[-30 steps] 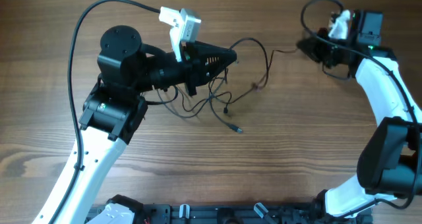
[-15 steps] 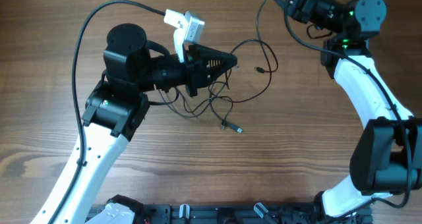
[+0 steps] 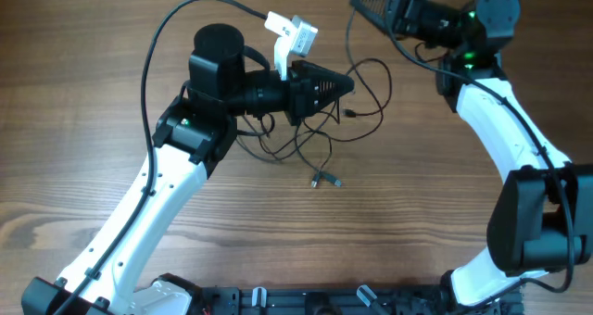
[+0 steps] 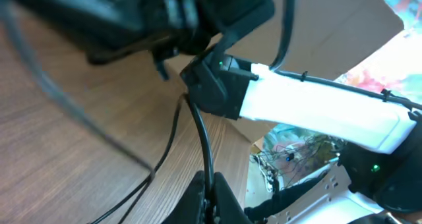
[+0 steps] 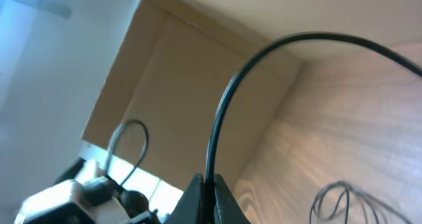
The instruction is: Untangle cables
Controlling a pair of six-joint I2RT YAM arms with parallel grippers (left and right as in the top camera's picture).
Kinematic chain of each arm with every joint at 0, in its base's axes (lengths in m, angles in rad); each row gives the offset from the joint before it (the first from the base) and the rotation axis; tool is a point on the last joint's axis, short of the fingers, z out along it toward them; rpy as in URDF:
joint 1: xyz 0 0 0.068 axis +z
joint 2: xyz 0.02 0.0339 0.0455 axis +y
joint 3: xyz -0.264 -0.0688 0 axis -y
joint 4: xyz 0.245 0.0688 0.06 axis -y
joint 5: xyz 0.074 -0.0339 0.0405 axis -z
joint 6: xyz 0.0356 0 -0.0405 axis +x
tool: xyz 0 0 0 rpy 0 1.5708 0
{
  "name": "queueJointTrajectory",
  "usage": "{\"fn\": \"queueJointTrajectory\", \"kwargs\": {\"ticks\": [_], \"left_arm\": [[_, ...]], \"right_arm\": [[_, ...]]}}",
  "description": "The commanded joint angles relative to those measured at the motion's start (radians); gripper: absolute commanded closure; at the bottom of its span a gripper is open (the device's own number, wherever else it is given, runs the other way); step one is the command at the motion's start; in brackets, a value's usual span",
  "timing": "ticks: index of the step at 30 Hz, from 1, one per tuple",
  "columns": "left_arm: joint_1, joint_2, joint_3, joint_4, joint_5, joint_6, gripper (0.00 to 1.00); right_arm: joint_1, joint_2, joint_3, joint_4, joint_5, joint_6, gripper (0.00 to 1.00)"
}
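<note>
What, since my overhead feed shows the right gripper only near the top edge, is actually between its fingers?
Observer: In the right wrist view, the right gripper is shut on one thin black cable. The cable rises from the tips and arches off to the right.
Operator: Does the left gripper hold anything? Its tip sits over the tangle for me.
Observer: In the left wrist view, the left gripper is shut on a black strand that runs up out of its fingertips. I cannot tell whether it is the same cable.
</note>
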Motion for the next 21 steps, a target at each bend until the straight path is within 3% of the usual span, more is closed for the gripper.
{"fn": "queueJointTrajectory", "kwargs": {"ticks": [1,5,9,14,17,21], "left_arm": [[-0.002,0.003,0.007,0.018,-0.032,0.002,0.96],[-0.002,0.003,0.007,0.026,-0.135,0.001,0.96],[-0.002,0.003,0.007,0.093,-0.135,-0.029,0.96],[-0.002,0.003,0.007,0.105,-0.148,-0.033,0.96],[-0.002,0.003,0.008,0.141,-0.091,-0.075,0.96],[0.000,-0.007,0.008,0.156,-0.058,-0.075,0.96]], "right_arm": [[0.044,0.009,0.008,-0.049,-0.017,-0.094,0.96],[0.106,0.009,0.008,-0.161,-0.016,-0.168,0.96],[0.162,0.009,0.008,-0.465,0.034,-0.359,0.96],[0.192,0.009,0.008,-0.706,0.106,-0.562,0.96],[0.191,0.009,0.008,-0.885,0.336,-0.653,0.96],[0.185,0.009,0.008,-1.118,0.773,-0.661,0.96]]}}
